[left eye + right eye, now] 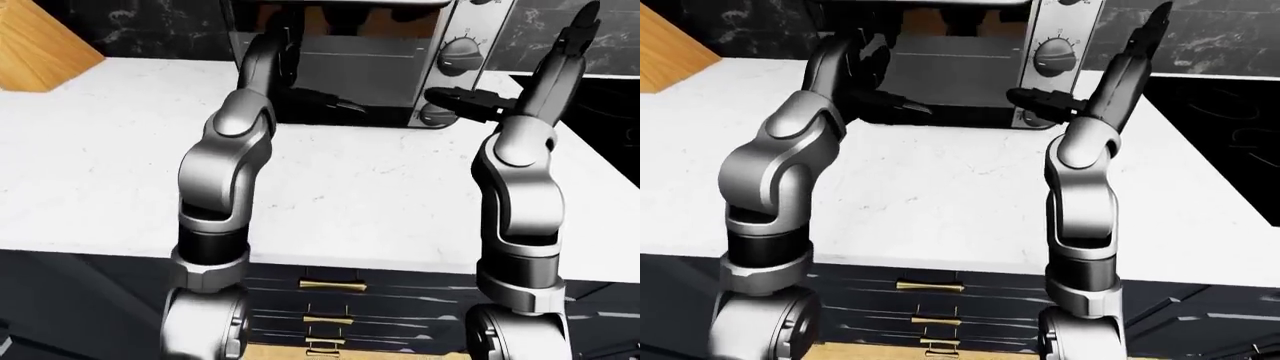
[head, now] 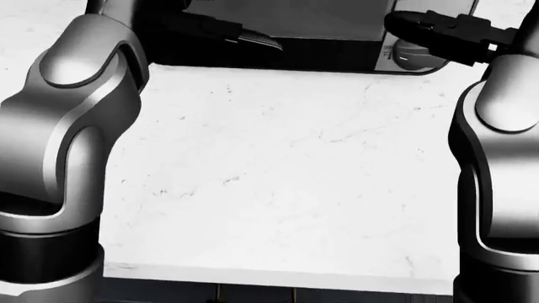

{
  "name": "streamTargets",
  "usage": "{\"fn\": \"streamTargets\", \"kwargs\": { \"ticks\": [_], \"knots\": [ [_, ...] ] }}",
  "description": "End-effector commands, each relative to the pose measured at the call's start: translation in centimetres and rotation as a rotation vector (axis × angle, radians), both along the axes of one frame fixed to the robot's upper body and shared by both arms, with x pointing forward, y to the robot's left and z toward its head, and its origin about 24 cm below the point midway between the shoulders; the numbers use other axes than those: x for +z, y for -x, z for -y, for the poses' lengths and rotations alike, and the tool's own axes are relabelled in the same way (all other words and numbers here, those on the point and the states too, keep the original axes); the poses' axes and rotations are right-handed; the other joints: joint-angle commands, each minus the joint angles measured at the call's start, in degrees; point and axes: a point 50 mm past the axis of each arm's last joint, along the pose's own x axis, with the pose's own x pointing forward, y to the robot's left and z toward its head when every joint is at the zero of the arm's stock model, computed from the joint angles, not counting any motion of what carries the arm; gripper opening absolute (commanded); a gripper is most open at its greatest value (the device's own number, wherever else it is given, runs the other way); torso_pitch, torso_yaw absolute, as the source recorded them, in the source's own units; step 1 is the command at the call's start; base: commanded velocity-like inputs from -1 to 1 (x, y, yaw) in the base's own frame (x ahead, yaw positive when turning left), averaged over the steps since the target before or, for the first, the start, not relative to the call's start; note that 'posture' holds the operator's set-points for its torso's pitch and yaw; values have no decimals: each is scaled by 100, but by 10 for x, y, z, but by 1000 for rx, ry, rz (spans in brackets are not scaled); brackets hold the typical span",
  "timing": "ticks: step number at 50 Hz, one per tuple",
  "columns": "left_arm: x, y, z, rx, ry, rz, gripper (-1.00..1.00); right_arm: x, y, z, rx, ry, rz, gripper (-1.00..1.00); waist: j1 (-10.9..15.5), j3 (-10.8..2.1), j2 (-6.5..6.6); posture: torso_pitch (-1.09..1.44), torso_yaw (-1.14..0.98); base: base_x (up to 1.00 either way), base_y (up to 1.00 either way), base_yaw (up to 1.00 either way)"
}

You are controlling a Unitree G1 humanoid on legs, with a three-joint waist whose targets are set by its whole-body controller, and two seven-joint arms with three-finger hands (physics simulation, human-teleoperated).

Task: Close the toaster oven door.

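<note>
Reaching under the oven (image 1: 380, 67) door (image 2: 278, 22), my left hand (image 1: 330, 101) looks open-fingered. Door isn't shut yet; right hand (image 1: 460, 100) hovers, grip unclear.

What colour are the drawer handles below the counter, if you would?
Brass-gold drawer handles, clearest in the left-eye view.

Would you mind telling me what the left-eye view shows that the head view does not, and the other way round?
Only the left-eye view shows the wooden block, the upper dial and the drawers with brass handles. Only the head view shows the counter's veining close up, looking steeply down. Both show the toaster oven, the white counter, the left hand at the oven door and the right hand by the lower knob.
</note>
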Motion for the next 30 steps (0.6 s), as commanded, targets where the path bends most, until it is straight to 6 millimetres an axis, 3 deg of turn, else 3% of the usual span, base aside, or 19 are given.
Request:
{"fn": "streamTargets", "kwargs": {
  "ticks": [1,30],
  "knots": [
    [19,6,2,-12,14,90,100,19,6,0,-5,15,89,100,-5,-159,-11,0,0,0,0,0],
    [28,-10,4,-26,5,70,100,20,6,1,-9,10,90,100,-17,-166,-9,0,0,0,0,0]
  ]
}}
